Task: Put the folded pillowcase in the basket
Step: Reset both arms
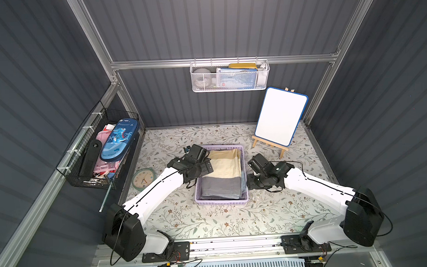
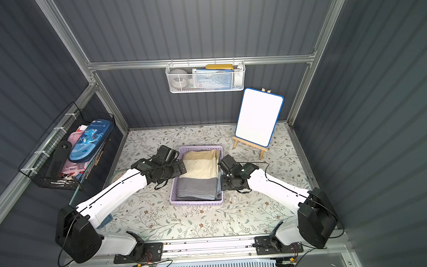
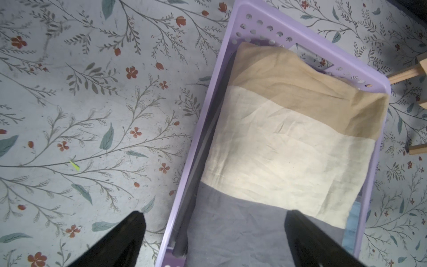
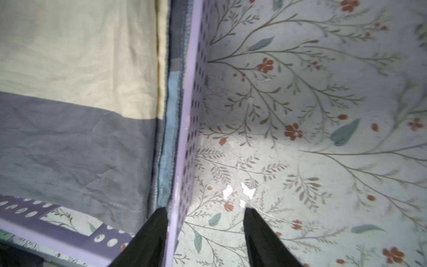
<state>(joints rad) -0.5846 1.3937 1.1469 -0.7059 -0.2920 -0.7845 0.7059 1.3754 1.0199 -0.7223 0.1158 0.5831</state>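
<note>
Seemingly the main job is done: in both top views the folded pillowcase (image 1: 222, 171), banded tan, cream and grey, lies flat inside the lavender basket (image 1: 222, 201) in the middle of the floral tabletop (image 1: 210, 224). The left arm (image 1: 158, 185) is bent over the basket's left wall and the right arm (image 1: 307, 182) ends just beside its right wall; the fingertips themselves are hidden under the wrists there. In the left wrist view, the left gripper (image 3: 215, 212) stands spread wide, holding nothing. It straddles the basket's long wall, one finger over the tabletop and the other over the grey band, and I cannot tell whether either touches. The cloth fills the basket, though its far tan corner rides up against the rim rather than lying below it. In the right wrist view, the right gripper (image 4: 205, 209) is parted too, astride the opposite wall. One finger is inside by the pillowcase's stacked edges, the other outside above the tabletop, and it grips no cloth. What is left, by my reading, is small: lift both grippers clear of the walls without dragging fabric or nudging the basket, and perhaps press the raised corner down.
</note>
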